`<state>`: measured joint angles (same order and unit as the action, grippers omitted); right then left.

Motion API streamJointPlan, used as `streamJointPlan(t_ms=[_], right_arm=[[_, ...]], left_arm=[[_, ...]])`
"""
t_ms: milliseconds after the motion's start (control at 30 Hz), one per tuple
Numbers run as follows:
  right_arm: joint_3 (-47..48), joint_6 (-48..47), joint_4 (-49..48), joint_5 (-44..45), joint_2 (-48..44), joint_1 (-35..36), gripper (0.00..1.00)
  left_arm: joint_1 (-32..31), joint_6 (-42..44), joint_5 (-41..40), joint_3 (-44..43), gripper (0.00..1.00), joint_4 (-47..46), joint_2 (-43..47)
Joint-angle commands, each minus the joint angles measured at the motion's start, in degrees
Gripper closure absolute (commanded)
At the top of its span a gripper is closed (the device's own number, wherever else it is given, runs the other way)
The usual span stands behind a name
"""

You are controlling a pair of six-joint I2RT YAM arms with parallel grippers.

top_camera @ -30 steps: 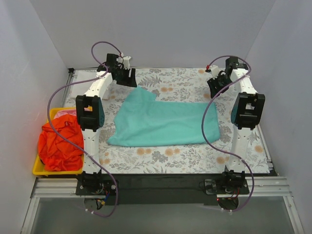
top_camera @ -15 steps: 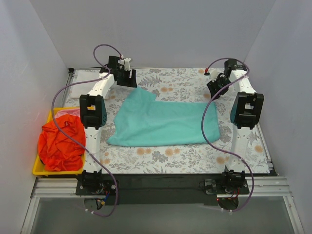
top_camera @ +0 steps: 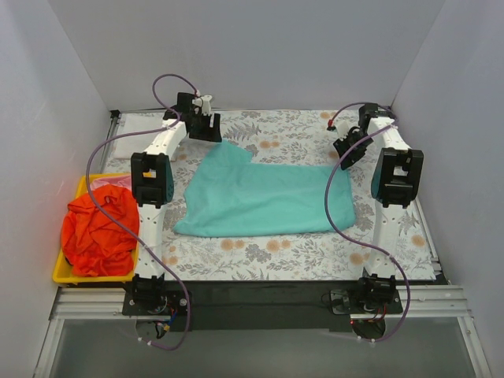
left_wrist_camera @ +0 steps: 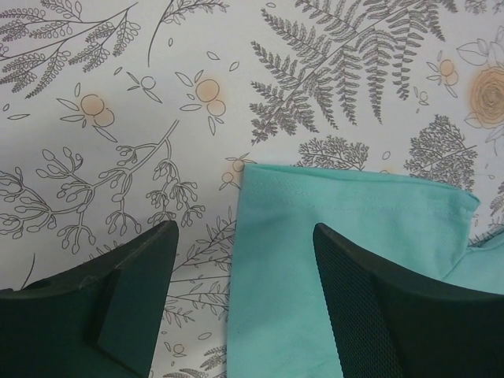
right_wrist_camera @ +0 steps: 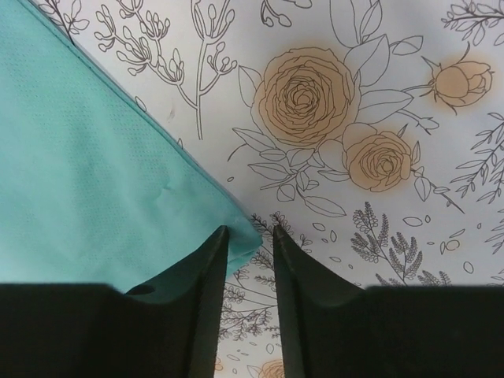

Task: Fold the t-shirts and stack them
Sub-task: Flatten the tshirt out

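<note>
While flat on floral tablecloth point(top_camera: 291, 256), teal-green t-shirt point(top_camera: 268, 197) amid plain grey walls point(top_camera: 276, 55)

Teal t-shirt point(right_wrist_camera: 94, 173) corner at narrowly parted gripper point(right_wrist_camera: 250, 230)

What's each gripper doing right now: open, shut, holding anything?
Left gripper: wide open, empty, over the teal-green t-shirt edge.
Right gripper: open only narrowly, gripping nothing; the shirt's corner lies at its fingertips.

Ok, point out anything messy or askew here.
The orange-red shirt sits crumpled in the yellow tray, bulging over its rim. The teal shirt lies flat, one sleeve jutting from its far left corner.
</note>
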<state>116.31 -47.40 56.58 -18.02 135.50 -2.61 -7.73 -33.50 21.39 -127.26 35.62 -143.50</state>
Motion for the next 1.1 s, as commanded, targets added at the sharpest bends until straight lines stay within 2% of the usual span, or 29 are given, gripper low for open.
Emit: streamJointPlan(t_ms=[0,33,67,133,333,567,700,767,833,967,1067], right_arm=[[0.1,-1.0,0.1,0.3,0.7,0.9,0.66],[-0.1,-1.0,0.1,0.3,0.8,1.0,0.71],[-0.2,-0.9,0.1,0.5,0.7,1.0,0.83],[-0.2,-0.9,0.2,0.9,0.6,1.1,0.99],[-0.2,-0.9,0.1,0.6,-0.3,1.1,0.99],[-0.2,-1.0,0.1,0.9,-0.8,1.1,0.99],[0.5,-0.6,0.1,1.1,-0.3,1.1,0.99],[1.0,0.2,0.1,1.0,-0.2,1.0,0.99],[1.2,0.7,0.1,0.1,-0.6,1.0,0.99],[1.5,2.1,0.1,-2.4,-2.9,1.1,0.99],[2.7,3.5,-0.4,-3.2,-6.4,0.8,0.99]], left_arm=[[-0.4,0.8,-2.6,-1.7,0.31,-2.0,-0.8],[-0.4,1.1,-2.6,-2.0,0.31,-2.1,-1.4],[-0.5,1.4,-2.5,-2.2,0.31,-2.2,-1.8],[-0.6,2.1,-0.9,-2.6,0.31,-2.3,-2.4],[-2.5,4.3,-0.4,-1.9,0.38,-1.9,-3.6],[-5.1,6.3,-4.4,1.4,0.57,-0.7,-4.0],[-6.0,7.5,-6.8,1.8,0.71,1.1,-5.2],[-6.1,7.8,-6.9,2.1,0.82,1.5,-5.6],[-6.2,7.0,-7.8,1.4,1.0,1.2,-6.0],[-6.0,5.5,-7.9,1.2,1.0,-1.4,-3.2],[-5.4,4.0,-6.6,3.0,1.0,-6.9,3.1]])
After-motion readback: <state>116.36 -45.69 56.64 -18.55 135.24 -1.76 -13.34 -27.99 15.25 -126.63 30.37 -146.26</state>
